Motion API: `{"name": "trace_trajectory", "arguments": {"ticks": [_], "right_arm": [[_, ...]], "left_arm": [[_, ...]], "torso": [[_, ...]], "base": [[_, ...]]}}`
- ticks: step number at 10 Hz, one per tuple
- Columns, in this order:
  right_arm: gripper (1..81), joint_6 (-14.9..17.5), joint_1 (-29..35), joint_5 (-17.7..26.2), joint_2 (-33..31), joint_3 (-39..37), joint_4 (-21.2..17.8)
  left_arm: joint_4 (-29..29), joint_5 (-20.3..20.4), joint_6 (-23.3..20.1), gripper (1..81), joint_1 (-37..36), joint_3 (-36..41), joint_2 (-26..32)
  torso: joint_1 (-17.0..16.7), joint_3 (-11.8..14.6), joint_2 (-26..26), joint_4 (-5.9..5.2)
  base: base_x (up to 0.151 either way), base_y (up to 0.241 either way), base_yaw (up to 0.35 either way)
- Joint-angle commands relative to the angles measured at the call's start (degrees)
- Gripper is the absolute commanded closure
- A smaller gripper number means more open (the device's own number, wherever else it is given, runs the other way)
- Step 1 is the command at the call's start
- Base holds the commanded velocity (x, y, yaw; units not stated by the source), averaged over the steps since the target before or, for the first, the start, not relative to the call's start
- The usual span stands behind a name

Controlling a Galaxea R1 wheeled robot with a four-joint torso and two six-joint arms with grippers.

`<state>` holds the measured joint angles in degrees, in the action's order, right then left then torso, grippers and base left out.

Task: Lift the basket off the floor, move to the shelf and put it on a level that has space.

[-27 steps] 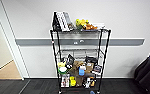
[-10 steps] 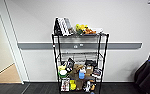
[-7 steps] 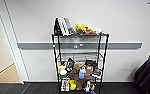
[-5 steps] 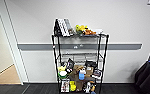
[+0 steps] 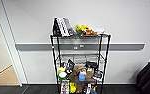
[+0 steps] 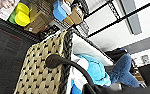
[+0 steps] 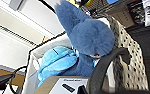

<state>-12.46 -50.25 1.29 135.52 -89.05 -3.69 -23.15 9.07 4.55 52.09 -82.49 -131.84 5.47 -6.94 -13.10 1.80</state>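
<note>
Pale grey wall with a darker grey rail fills my head view behind the tall black wire rack (image 5: 79, 62), and dark grey carpet (image 5: 36, 89) runs along the foot of it, with tan wooden flooring (image 5: 4, 77) off to the left past a door frame.

My small beige woven basket with a dark rim (image 6: 44, 72) sits close under both wrist cameras, near the rack's lower tiers, with the carpet beneath it. Its weave is a tan check with dark gaps, and its liner is white. Inside lie a light blue plush toy (image 7: 57, 61), a darker blue plush toy (image 7: 88, 35) standing up above the rim, and a brown cardboard box with a white label (image 7: 66, 86).

On the rack, the top tier carries upright books (image 5: 61, 27) and yellow plush toys (image 5: 82, 28); the wire tier below it (image 5: 79, 57) is bare; lower tiers are crowded with boxes and packets.

My left claw holds a dark curved handle at the basket's rim, and my right claw does likewise at the opposite rim. Both claws are nearly closed.
</note>
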Motion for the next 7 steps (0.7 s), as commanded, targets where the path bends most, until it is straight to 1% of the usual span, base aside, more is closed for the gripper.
{"name": "trace_trajectory", "arguments": {"ticks": [1,7], "right_arm": [[81.1,-0.5,9.1,-2.5,-0.8,4.4,-0.6],[81.1,-0.5,9.7,-3.0,-1.6,6.2,-0.6]], "left_arm": [[1.4,-0.9,-0.8,81.1,-9.0,5.1,1.3],[1.4,-0.8,-0.8,81.1,-10.2,7.7,2.2]], "torso": [[0.0,0.0,0.0,0.0],[0.0,0.0,0.0,0.0]], "base": [[0.103,0.0,0.0],[0.103,0.0,0.0]]}}
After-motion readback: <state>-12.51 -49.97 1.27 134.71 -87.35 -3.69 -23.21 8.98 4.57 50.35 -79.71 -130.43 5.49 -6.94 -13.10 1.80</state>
